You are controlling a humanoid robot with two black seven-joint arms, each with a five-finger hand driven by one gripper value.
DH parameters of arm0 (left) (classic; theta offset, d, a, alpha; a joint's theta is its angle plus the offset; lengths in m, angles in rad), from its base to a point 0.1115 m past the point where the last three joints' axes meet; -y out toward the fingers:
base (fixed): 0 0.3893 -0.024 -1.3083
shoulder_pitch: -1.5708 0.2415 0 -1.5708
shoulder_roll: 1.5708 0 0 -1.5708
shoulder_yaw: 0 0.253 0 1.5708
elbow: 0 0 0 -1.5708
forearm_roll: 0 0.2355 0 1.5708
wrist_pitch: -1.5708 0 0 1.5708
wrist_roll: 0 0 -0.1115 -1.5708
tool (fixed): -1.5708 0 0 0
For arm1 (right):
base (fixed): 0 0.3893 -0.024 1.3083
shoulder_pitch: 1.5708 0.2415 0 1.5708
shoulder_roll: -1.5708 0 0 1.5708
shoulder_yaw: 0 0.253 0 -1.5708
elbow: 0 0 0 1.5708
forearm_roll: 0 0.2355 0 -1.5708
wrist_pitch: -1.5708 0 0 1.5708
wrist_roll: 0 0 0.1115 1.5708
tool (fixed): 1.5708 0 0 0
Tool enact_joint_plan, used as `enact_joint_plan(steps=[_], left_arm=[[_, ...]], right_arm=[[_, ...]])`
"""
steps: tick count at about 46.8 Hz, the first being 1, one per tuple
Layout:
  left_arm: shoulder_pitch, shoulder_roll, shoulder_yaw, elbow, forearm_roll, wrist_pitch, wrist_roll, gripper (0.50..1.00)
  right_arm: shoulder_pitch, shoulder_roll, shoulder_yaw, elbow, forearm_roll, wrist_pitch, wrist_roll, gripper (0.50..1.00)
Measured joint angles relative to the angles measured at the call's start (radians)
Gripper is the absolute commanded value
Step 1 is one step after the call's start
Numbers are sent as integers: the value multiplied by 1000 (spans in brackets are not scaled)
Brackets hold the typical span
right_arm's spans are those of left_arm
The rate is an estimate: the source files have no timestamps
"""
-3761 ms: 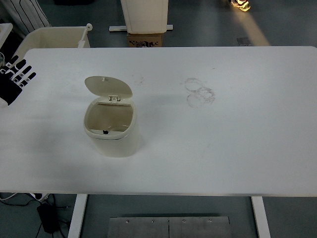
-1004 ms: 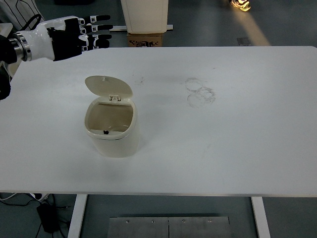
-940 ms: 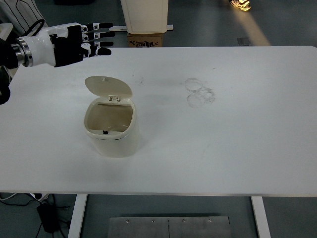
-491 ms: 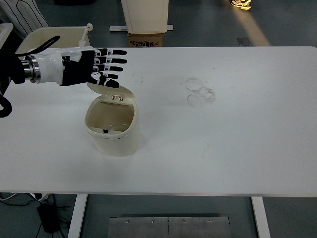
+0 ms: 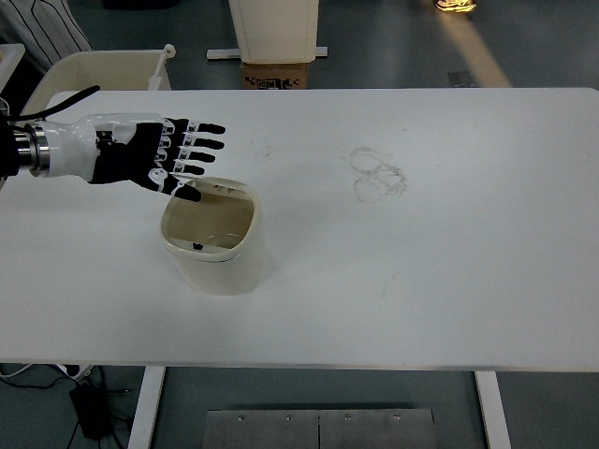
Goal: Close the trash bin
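- We see our left hand [image 5: 140, 154] reaching in from the left edge, flat and palm down, with its fingers [image 5: 192, 143] spread wide and holding nothing.
- Straight below the hand's fingertips and a little nearer to us stands the cream trash bin [image 5: 213, 238], upright on the white counter [image 5: 421, 262].
- The thumb tip lies at the far left rim of the bin's mouth; whether it touches the rim or only overlaps it from above we cannot tell.
- The bin's mouth is open to our view, and we look down into its pale inside.
- The lid [image 5: 217, 188] shows only as a thin sliver with its hinge at the far rim, just beside and under the thumb; how far it is tipped we cannot make out.
- A small dark catch [image 5: 197, 247] sits on the near inside wall of the bin, on the side away from the hand.
- Well beyond the fingertips to the right, faint ring marks [image 5: 376, 173] smudge the counter.
- Past the counter's far edge, behind the hand, we see a cream tub [image 5: 103, 67] and, farther right, a cardboard box [image 5: 273, 73] on the floor.
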Motion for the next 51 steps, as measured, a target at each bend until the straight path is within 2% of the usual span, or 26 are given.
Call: enact_joint_plan(steps=[21, 33, 51], left_arm=[[0, 34, 7, -55, 35, -51, 43, 1000], [0, 46, 11, -56, 68, -122, 46, 1000], [0, 46, 31, -71, 111, -152, 46, 1000]], right_arm=[[5, 0, 0, 0, 0, 0, 0, 991], [7, 0, 0, 1, 0, 0, 0, 991], [8, 0, 0, 2, 0, 0, -1, 991]])
